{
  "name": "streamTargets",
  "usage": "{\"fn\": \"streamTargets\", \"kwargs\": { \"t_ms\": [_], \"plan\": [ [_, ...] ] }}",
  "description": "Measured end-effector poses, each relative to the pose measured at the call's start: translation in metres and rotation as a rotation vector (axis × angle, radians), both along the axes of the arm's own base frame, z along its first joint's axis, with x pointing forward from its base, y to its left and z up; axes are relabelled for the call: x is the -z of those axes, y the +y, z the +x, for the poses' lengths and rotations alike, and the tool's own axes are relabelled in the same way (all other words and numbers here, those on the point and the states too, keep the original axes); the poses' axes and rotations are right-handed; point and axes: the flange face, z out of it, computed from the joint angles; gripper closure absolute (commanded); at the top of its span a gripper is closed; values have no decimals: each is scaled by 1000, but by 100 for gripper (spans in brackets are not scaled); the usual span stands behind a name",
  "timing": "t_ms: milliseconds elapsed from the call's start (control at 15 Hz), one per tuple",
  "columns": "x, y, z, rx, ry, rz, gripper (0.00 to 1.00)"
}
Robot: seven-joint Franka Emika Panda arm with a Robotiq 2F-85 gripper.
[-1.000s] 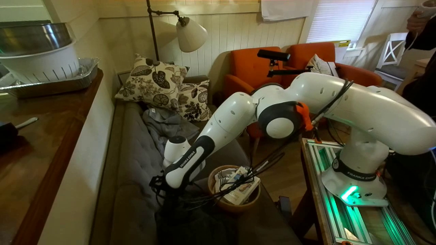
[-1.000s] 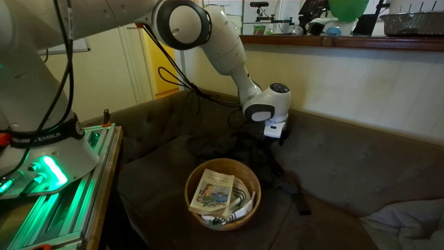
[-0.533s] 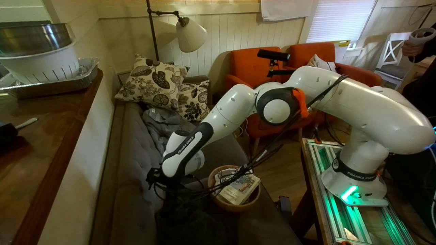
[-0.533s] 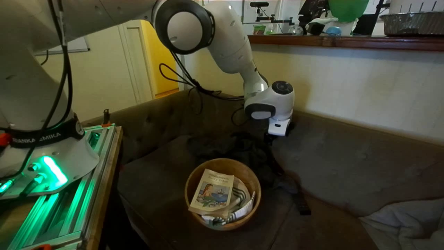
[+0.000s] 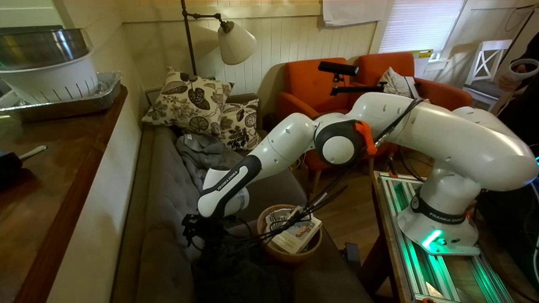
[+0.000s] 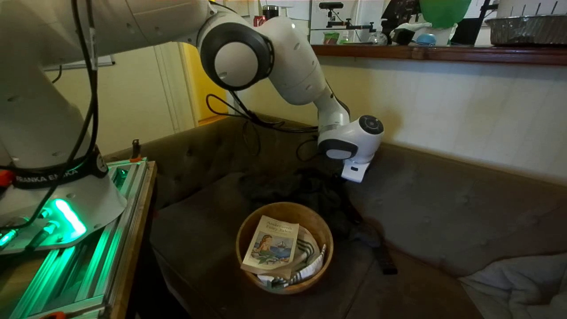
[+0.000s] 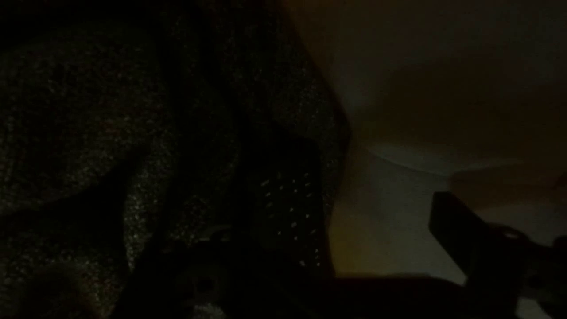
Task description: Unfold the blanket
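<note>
The near-black blanket [image 5: 240,273] lies bunched on the sofa seat, and in an exterior view the blanket [image 6: 283,186] is a dark heap behind the basket. In the very dark wrist view, folds of the blanket [image 7: 88,115] fill the left side, with paler sofa cloth to the right. My gripper [image 7: 363,206] stands open over the blanket's edge, its right finger [image 7: 456,230] over the sofa and its left finger barely discernible. Nothing is visibly held. A black object with small light marks [image 7: 292,208], like a remote, shows by the left finger. In both exterior views the fingers merge into dark fabric.
A round basket [image 6: 242,239] holding a book [image 6: 271,243] and striped cloth stands before the blanket. The sofa back [image 6: 447,199] rises close behind the hand. A black bar-shaped object [image 6: 386,261] lies on the seat. A grey-blue cloth [image 5: 200,147] and floral pillows [image 5: 189,101] sit farther along.
The hand has shifted slightly toward the sofa back, rising a little, then lowering and tilting more. The blanket and basket look the same. The gripper has stayed open.
</note>
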Motion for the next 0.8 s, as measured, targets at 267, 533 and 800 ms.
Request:
{"fn": "streamTargets", "kwargs": {
  "t_ms": [267,533,800],
  "plan": [
    [23,9,5,14,34,18,0],
    [30,11,0,49,157,22,0],
    [38,-10,-8,136,296,3,0]
  ]
}}
